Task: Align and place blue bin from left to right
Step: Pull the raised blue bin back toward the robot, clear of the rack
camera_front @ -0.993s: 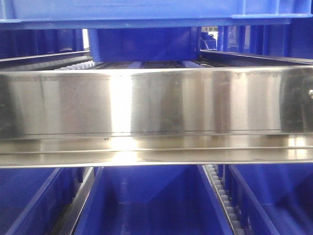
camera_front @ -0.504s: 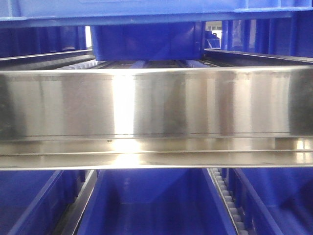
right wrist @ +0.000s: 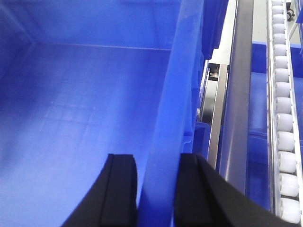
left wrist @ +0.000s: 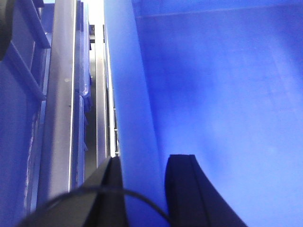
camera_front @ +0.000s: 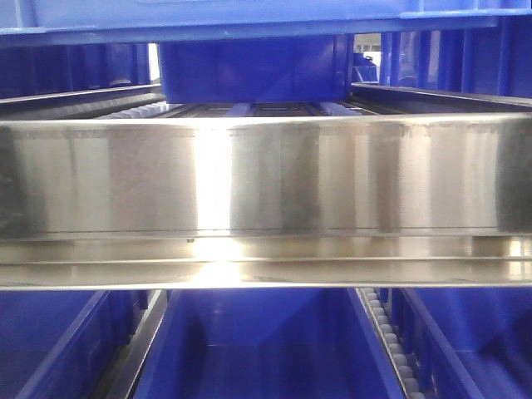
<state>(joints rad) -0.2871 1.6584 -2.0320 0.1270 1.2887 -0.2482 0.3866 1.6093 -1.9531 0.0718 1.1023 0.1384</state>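
Note:
The blue bin (camera_front: 249,17) fills the top edge of the front view, with only its underside rim showing. In the left wrist view my left gripper (left wrist: 144,163) straddles the bin's side wall (left wrist: 128,94), one black finger outside and one inside, shut on it. In the right wrist view my right gripper (right wrist: 158,163) clamps the opposite wall (right wrist: 175,94) the same way. The bin's smooth floor (right wrist: 71,118) holds nothing.
A polished steel shelf rail (camera_front: 266,174) crosses the front view. Behind it another blue bin (camera_front: 249,71) sits on roller tracks. More blue bins (camera_front: 258,349) stand on the shelf below. A roller conveyor strip (right wrist: 284,123) and steel rail (right wrist: 236,94) run beside the right gripper.
In the front view the rack, the bin behind it and the lower bins have drifted slightly to the right. The held bin stays at the top edge.

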